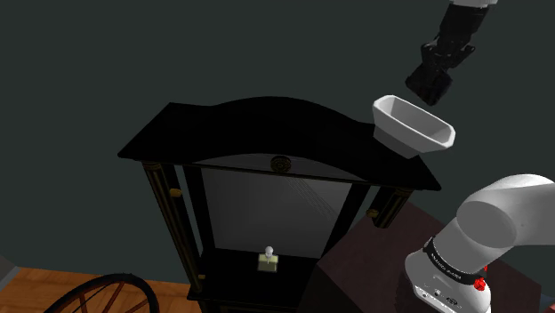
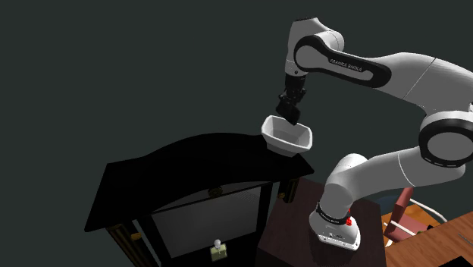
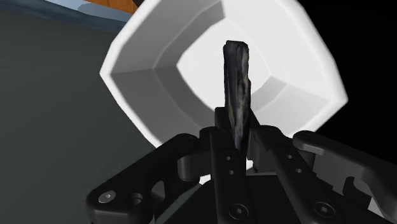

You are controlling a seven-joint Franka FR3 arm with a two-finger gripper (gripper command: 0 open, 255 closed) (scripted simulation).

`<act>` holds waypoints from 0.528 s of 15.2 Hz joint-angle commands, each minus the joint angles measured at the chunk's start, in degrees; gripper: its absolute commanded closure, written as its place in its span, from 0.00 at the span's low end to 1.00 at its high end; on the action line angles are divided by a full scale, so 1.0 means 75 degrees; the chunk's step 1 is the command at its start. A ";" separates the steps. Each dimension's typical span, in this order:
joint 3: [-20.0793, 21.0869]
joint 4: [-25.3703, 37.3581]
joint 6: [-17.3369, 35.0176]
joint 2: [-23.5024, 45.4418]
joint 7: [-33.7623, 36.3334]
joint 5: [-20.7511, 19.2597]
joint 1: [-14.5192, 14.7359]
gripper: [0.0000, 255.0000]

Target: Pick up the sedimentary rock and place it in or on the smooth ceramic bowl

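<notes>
The jaws are clamping the near end of the rock (image 3: 236, 89), a thin dark sliver that is standing out lengthwise along their line, tip leading. That long axis is pointing straight into the white bowl (image 3: 149, 76), its tip lying over the bowl's flat floor, inside the rim. Judging by this, the rock is hanging above the bowl, not touching it, so lowering or releasing seems next. Beneath the bowl, a black cabinet (image 1: 258, 133) is carrying it at a corner.

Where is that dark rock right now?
The rock is clamped in the claw, above the white bowl. In the shoulder view, that bowl sits at the right end of the black cabinet.
</notes>
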 commanded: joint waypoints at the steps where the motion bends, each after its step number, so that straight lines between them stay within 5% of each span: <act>1: -0.0001 -0.0017 0.0012 -0.0007 0.0000 -0.0001 0.0000 1.00; 4: -0.0001 -0.0017 0.0012 -0.0007 0.0000 -0.0001 0.0000 1.00; 5: -0.0001 -0.0017 0.0012 -0.0007 0.0000 -0.0001 0.0000 0.00; 8: -0.0001 -0.0017 0.0012 -0.0007 0.0000 -0.0001 0.0000 0.00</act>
